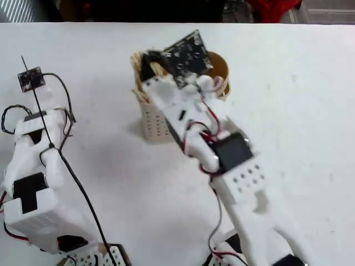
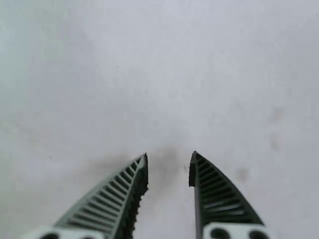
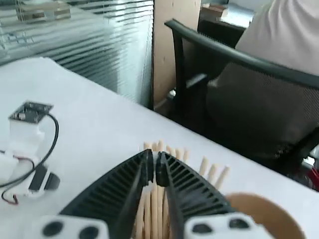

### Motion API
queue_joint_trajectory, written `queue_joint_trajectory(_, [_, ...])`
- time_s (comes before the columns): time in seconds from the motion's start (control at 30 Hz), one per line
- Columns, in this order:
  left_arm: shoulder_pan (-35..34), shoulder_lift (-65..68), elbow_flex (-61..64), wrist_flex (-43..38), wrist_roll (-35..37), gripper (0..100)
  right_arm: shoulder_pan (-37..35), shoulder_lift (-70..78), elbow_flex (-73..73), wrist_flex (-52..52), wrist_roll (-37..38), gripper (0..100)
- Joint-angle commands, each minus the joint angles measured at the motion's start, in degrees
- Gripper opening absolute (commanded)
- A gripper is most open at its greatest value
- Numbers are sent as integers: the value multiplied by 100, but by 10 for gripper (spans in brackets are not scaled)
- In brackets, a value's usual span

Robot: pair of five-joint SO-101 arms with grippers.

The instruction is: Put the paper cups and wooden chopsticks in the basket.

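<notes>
Chopsticks (image 3: 207, 168) in basket (image 1: 152, 124) | right gripper (image 3: 153, 158) closed over them | left gripper (image 2: 168, 159) open

Two arms (image 1: 33, 183) (image 1: 244, 183), one basket (image 1: 152, 124), one paper cup (image 1: 221, 67), several bunched wooden chopsticks (image 3: 206, 167)

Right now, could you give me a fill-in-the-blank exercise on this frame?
1. The chopsticks stand in the ___.
2. The left gripper is ___ above bare table.
3. The arm over the basket is the ___ one.
Missing words: basket; open; right.
</notes>
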Motion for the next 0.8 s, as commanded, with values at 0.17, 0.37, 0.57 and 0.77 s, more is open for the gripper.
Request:
queue_joint_trajectory(0.17, [119,-110,-158,229,-185,157,242,-1771,1758,2501,26,17])
queue_joint_trajectory(0.37, [180,-699,-114,712,-176,157,242,-3767,3965,2774,26,19])
queue_joint_trajectory(0.57, [549,-1648,-114,1662,-185,157,479,-6501,4949,2774,26,21])
queue_joint_trajectory(0.77, [743,-2607,-105,2154,-185,155,1376,-6299,5099,2879,26,21])
